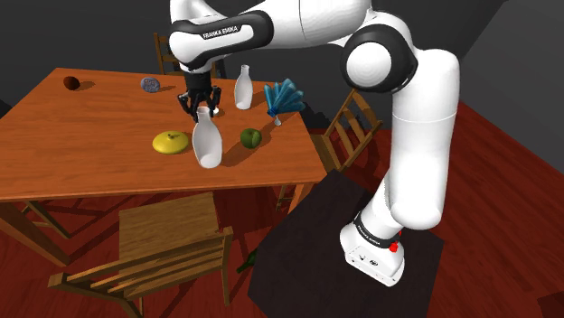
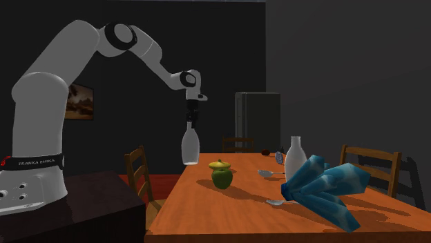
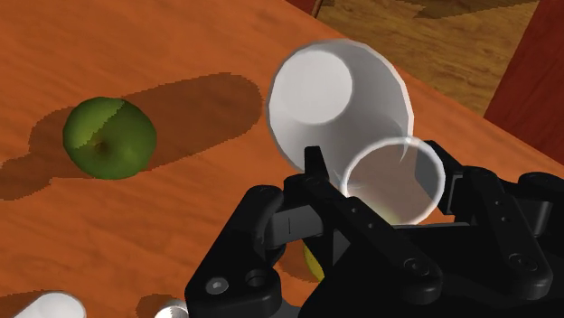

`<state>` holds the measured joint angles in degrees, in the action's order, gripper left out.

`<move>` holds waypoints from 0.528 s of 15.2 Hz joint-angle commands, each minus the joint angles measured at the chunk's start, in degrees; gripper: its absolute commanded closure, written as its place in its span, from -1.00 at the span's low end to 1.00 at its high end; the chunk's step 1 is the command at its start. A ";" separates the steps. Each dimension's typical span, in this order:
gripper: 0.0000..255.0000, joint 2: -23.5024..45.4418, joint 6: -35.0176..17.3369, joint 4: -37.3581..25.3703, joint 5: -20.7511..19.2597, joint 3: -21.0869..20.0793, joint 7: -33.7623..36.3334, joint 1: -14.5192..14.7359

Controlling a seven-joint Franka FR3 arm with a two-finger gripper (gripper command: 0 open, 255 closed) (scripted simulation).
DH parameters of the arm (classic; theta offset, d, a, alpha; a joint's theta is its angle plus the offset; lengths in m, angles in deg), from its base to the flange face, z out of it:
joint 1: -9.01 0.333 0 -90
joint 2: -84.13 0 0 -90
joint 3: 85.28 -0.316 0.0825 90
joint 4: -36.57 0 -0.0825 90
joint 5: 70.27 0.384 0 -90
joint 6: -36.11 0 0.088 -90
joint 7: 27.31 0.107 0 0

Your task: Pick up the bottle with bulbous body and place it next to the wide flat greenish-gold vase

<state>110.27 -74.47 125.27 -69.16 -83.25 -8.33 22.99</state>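
Shoulder view: mid-frame, the gripper [image 1: 199, 107] clamps the white bottle [image 1: 207, 143] by its neck, which it partly hides. The yellow vase [image 1: 171, 142] lies just left.

Second exterior view: the bottle [image 2: 190, 145] is left of centre at the table's [image 2: 207, 207] left side, contact unclear. An apple [image 2: 222, 179] half covers the vase [image 2: 219, 165].

Wrist view: the fingers [image 3: 314, 172] pinch below the bottle's rim.

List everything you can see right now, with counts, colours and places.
bulbous bottle: one, white, neck clasped by the gripper, between flat vase and apple
second bottle: one, white, upright, further back
flat vase: one, yellow-green, on the table
apple: one, green, on the table
fan-shaped vase: one, blue, near second bottle
ball: one, dark red, table's far corner
table: one, orange-brown wood
chairs: at least three, wooden, around table
gripper: one, black, shut on bulbous bottle
arm: one, white, on dark stand
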 commanded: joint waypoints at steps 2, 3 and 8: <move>1.00 0.72 -1.95 1.17 0.03 0.00 -0.08 -0.04; 1.00 0.99 -2.60 1.55 0.05 -0.01 -0.09 -0.04; 1.00 2.48 -5.75 3.22 0.11 -0.04 -0.13 -0.05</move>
<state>112.73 -79.45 127.79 -69.06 -83.29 -8.45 22.94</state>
